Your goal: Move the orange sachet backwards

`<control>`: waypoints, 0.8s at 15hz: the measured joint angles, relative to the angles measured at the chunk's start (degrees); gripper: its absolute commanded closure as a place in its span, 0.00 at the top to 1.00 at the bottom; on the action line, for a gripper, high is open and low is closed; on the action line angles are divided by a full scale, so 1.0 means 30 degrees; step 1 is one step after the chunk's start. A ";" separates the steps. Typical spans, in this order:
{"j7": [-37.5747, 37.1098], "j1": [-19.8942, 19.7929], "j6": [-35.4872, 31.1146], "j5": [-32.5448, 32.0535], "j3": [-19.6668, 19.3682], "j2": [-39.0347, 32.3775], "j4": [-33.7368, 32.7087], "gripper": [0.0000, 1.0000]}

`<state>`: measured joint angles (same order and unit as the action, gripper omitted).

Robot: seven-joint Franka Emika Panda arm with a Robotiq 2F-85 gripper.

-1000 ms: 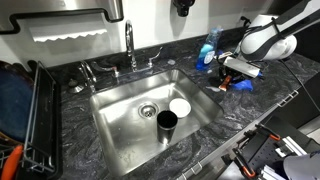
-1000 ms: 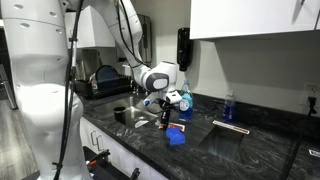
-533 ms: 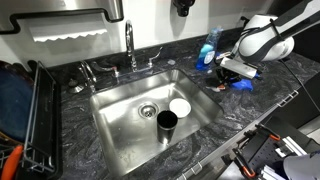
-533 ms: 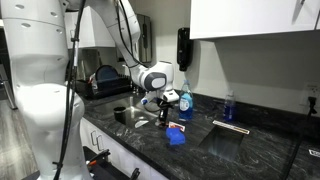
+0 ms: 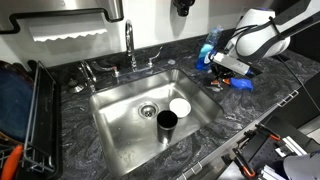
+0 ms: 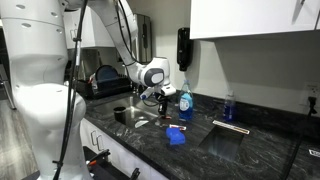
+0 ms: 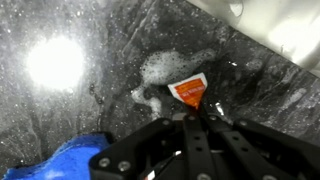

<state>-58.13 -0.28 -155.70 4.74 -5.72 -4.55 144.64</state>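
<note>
The gripper [image 7: 197,116] is pinching the orange sachet [image 7: 188,92] by one edge, its fingers pressed together on it in the wrist view, and is holding it over the dark stone countertop [image 7: 90,115], seemingly lifted off it. In an exterior view the gripper is hanging beside the sink [image 5: 110,125], toward the countertop's back edge and close to the blue bottle [image 5: 210,47], while the bright blue lumpy object [image 5: 241,84] is lying nearer the front edge. The carrying step is probably in hand; the next move is calling for lowering onto bare stone by the back edge, clear of the bottle, then letting go
</note>
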 measured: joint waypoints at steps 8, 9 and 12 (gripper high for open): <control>-0.1633 0.0534 -0.0907 0.0254 0.0681 -0.1586 -0.2205 0.00; -0.1642 0.0623 -0.0933 0.0346 0.0769 -0.2041 -0.2662 0.00; -0.1831 0.1008 -0.1182 0.0499 0.0846 -0.3518 -0.4088 0.00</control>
<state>-63.62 2.74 -159.24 6.24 -3.18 -15.10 132.38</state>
